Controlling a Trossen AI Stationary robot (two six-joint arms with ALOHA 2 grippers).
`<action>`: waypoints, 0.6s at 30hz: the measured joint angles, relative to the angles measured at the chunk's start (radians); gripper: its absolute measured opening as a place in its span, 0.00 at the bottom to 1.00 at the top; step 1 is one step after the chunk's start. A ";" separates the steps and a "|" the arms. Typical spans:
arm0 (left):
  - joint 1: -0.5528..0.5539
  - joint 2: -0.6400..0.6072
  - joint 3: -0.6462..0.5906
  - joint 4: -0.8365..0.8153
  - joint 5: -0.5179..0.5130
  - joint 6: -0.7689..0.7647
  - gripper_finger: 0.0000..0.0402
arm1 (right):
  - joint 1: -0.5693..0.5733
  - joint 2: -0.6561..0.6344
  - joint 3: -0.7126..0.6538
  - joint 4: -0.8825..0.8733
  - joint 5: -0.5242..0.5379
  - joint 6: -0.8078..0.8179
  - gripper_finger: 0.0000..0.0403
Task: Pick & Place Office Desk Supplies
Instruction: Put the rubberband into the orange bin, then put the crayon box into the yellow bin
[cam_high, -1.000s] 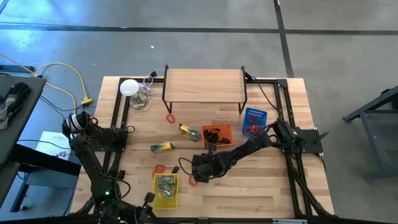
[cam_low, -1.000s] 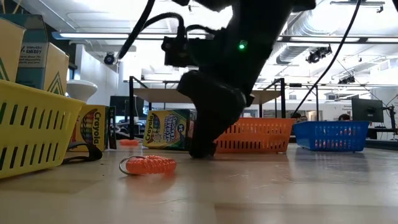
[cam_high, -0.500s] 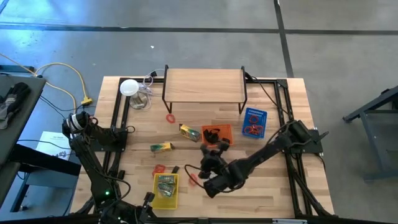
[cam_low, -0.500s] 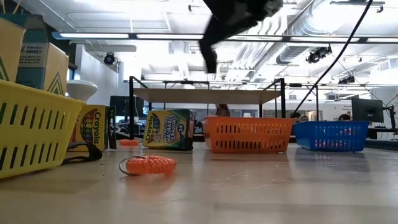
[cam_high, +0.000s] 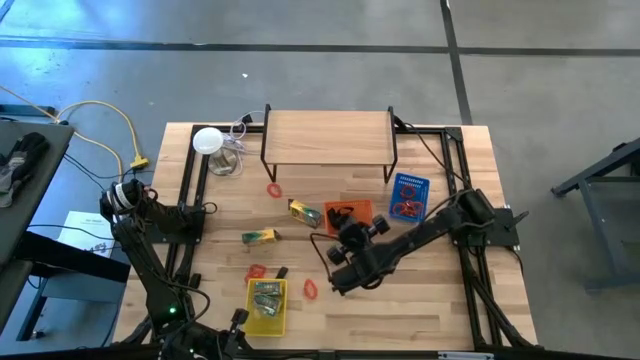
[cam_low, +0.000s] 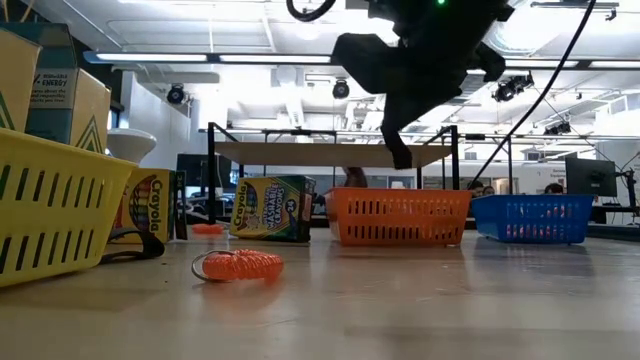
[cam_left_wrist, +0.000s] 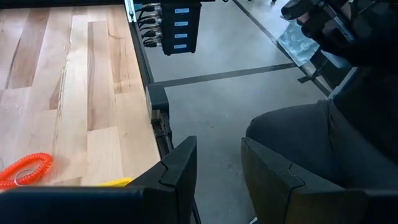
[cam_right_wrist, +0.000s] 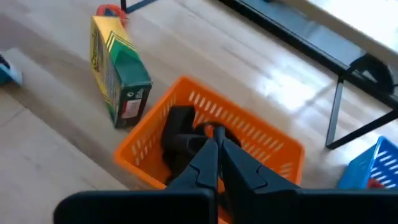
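My right gripper (cam_high: 347, 240) hangs in the air over the orange basket's (cam_high: 366, 207) near side, fingers shut (cam_right_wrist: 217, 146) and pointing down (cam_low: 400, 155). Black clips (cam_right_wrist: 180, 134) lie in that orange basket (cam_right_wrist: 249, 127). On the table lie two yellow-green packs (cam_high: 305, 212) (cam_high: 260, 236), red bands (cam_high: 272, 188) (cam_high: 256, 270) (cam_high: 310, 288) and a black clip (cam_high: 281, 272). More packs sit in the yellow basket (cam_high: 266, 305). My left gripper (cam_left_wrist: 217, 168) waits open at the table's near left corner. My right gripper is shut on nothing.
A blue basket (cam_high: 408, 197) with red bands stands right of the orange one. A wooden riser shelf (cam_high: 328, 138) on black legs fills the far middle, with a white disc (cam_high: 207, 140) to its left. A red band (cam_low: 240, 265) lies on bare wood near the yellow basket (cam_low: 50, 210).
My right gripper has risen from the table beside the near red band, where its fingertips stood on the wood, and has swung up and toward the far right, ending over the orange basket. The things lying on the table have kept their places.
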 joint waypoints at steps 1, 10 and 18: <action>0.000 0.000 0.000 -0.002 0.000 0.000 0.30 | -0.002 0.000 0.000 0.002 0.003 0.006 0.01; 0.000 0.000 0.000 -0.006 -0.003 0.000 0.30 | -0.004 0.000 0.000 0.009 0.015 0.018 0.17; 0.000 0.000 0.000 -0.006 -0.003 0.000 0.30 | -0.005 0.000 0.000 0.010 0.021 0.006 0.44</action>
